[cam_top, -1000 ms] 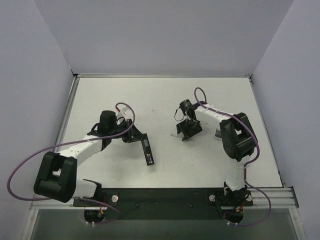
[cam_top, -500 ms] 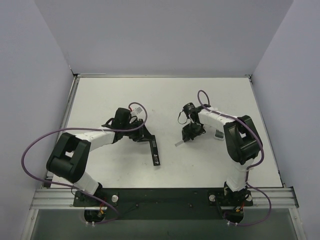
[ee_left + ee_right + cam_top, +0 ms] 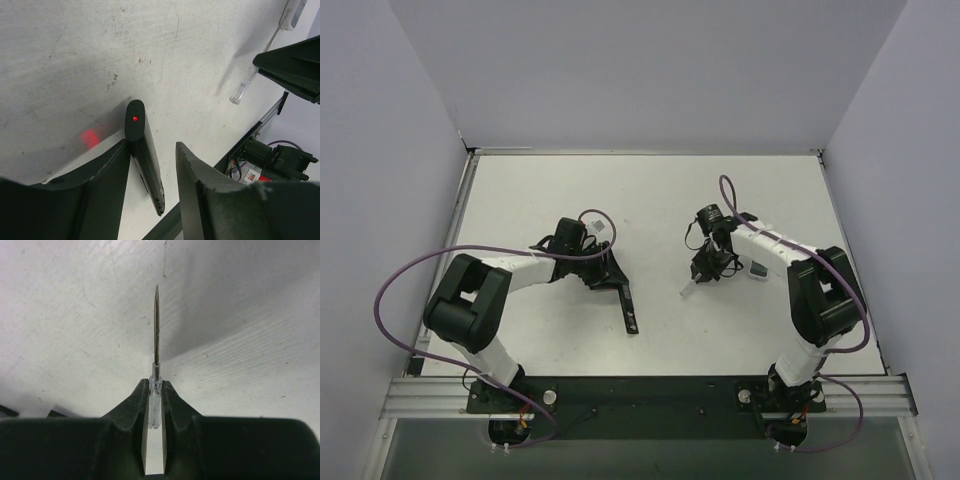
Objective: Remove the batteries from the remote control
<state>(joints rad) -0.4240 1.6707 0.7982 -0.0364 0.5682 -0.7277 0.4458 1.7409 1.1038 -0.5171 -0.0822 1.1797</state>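
The remote control is a slim black bar lying left of the table's middle. In the left wrist view it shows at an angle with a red light at its far end. My left gripper straddles it, open: the remote leans on the left finger and a gap shows to the right finger. My right gripper is shut on a thin clear tool with a dark blade about level over the table. The tool also shows in the left wrist view. No batteries show.
A whitish flat block lies just right of the right gripper and shows at the top right of the left wrist view. The table's black front rail runs along the near edge. Purple cables loop beside both arms.
My left gripper has swung right and carried the remote's upper end with it, so the bar lies steeper. My right gripper has shifted right and nearer with the clear tool.
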